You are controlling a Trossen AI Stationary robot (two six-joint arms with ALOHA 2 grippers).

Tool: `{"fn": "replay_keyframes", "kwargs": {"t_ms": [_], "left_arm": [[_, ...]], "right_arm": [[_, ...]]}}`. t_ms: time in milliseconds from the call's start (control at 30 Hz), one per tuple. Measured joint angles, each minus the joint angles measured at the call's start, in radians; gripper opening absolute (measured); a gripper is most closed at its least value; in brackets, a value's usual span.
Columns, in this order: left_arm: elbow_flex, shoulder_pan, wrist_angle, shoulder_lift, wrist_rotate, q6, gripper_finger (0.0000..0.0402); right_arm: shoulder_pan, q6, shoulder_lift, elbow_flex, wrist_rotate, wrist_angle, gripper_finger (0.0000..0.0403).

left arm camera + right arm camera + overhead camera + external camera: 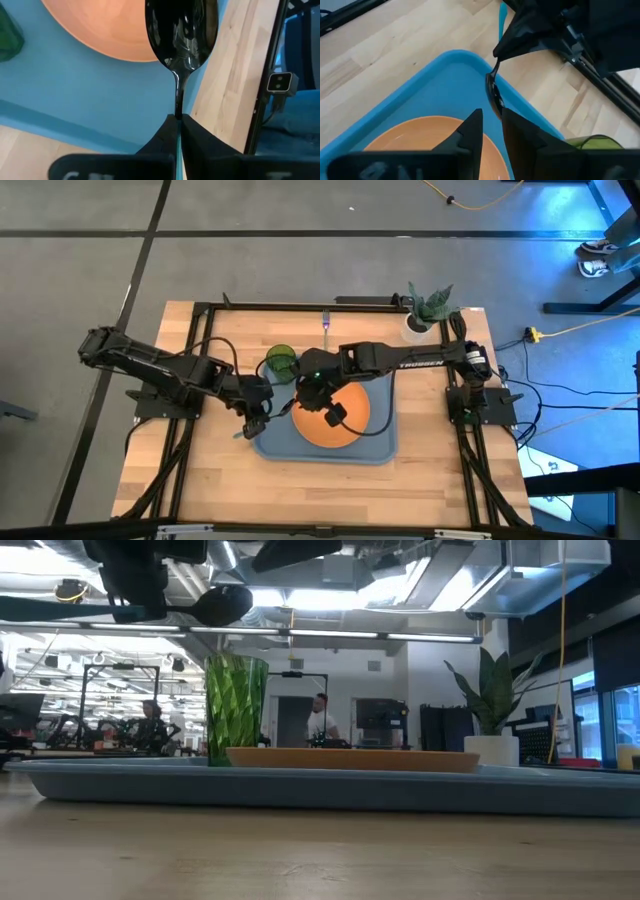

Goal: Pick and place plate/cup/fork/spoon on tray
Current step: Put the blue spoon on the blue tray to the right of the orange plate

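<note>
Blue-grey tray (380,448) sits mid bench (200,480), orange plate (350,425) lying flat on it. From above, both arms cross over the tray's left part, so much of the plate and the tray's left edge are covered. Green cup (281,361) stands at the tray's far left corner; from above can't tell if it's on the tray or just off it, but the low view shows it upright w/ its base behind the tray rim, left of the plate. Cup is translucent, faceted.

Spoon (182,35): dark glossy oval bowl, thin dark neck, teal handle only a sliver between the fingers. Left hand (178,131) is clamped on the handle, holding the spoon over the tray's near left corner, bowl above the rim beside the plate's edge. The bowl doesn't touch the tray. In the high view the spoon itself is hardly visible under the arm.

Right hand (491,131) hangs over the plate's left side, fingers a little apart, nothing between them; the spoon shows just beyond its tips.

Fork (325,322) lies on bare bench beyond the tray, purple handle, tines too small to make out. White pot w/ plant (425,310) at far right corner. Low view: arms cut off at the top; people far off in the room behind.
</note>
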Motion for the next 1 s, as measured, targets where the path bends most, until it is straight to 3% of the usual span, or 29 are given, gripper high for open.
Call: {"fn": "replay_keyframes", "kwargs": {"t_ms": [1000], "left_arm": [[0.0,0.0,0.038,0.0,0.036,0.0,0.0]], "right_arm": [[-0.004,-0.138,0.043,0.0,0.003,0.014,0.0078]]}}
